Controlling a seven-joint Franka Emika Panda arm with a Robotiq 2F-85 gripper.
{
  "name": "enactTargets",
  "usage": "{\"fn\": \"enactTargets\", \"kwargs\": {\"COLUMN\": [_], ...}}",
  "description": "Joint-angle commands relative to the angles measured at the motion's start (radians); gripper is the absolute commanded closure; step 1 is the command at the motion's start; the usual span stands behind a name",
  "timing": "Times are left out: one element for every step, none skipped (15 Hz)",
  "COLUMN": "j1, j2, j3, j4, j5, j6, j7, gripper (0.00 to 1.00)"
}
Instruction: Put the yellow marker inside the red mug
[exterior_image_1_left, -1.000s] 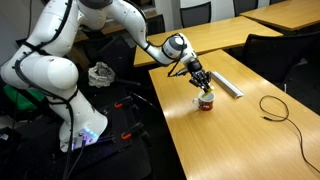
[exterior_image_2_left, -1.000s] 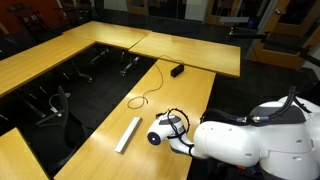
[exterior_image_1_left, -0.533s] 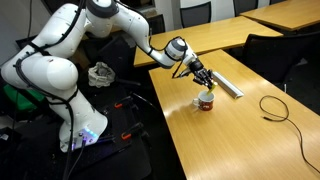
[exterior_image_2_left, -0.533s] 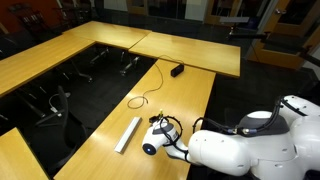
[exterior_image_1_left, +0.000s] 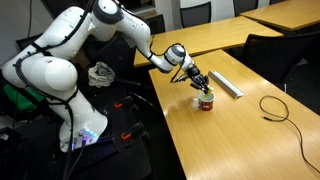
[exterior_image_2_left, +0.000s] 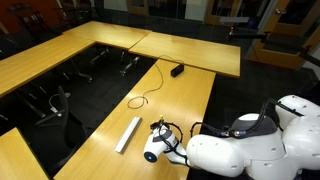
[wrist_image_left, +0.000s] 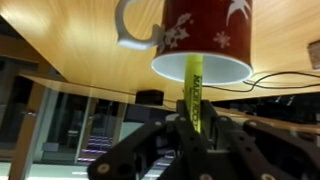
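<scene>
We see the marker (wrist_image_left: 193, 82) in the wrist view, upright in line with the mug's (wrist_image_left: 205, 35) mouth, its far end at the white rim and seemingly just inside. The jaws of the gripper (wrist_image_left: 193, 126) are clamped on its lower part. In an exterior view the gripper (exterior_image_1_left: 198, 82) hangs right over the mug (exterior_image_1_left: 205, 100), which stands on the table (exterior_image_1_left: 240, 140) near the grey bar (exterior_image_1_left: 226, 84). We judge the pick and carry done; what is left is lowering a little, opening the jaws and pulling clear.
</scene>
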Motion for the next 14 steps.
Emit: {"fn": "enactTargets", "kwargs": {"j1": [-0.02, -0.025, -0.028, -0.028, -0.033, -0.033, -0.034, -0.037, -0.041, -0.043, -0.048, -0.052, -0.058, -0.065], "j2": [0.007, 0.004, 0.002, -0.006, -0.019, -0.038, -0.056, -0.083, -0.108, -0.138, -0.164, -0.199, -0.232, -0.264], "j3": [0.03, 0.038, 0.043, 0.047, 0.054, 0.054, 0.057, 0.06, 0.065, 0.066, 0.071, 0.075, 0.079, 0.085], "j4": [0.025, 0.023, 0.02, 0.012, 0.005, -0.01, -0.024, -0.042, -0.056, -0.075, -0.088, -0.112, -0.134, -0.157], "j5": [-0.056, -0.061, -0.066, -0.072, -0.074, -0.08, -0.084, -0.088, -0.091, -0.093, -0.094, -0.097, -0.101, -0.108], "j6": [-0.033, -0.028, -0.017, -0.011, -0.007, -0.001, 0.009, 0.018, 0.02, 0.02, 0.017, 0.017, 0.017, 0.024], "j7": [0.036, 0.03, 0.033, 0.032, 0.023, 0.013, 0.005, -0.007, -0.022, -0.028, -0.044, -0.066, -0.089, -0.115], "gripper": [0.95, 0.95, 0.92, 0.55, 0.53, 0.48, 0.39, 0.32, 0.25, 0.17, 0.1, 0.02, 0.0, 0.0]}}
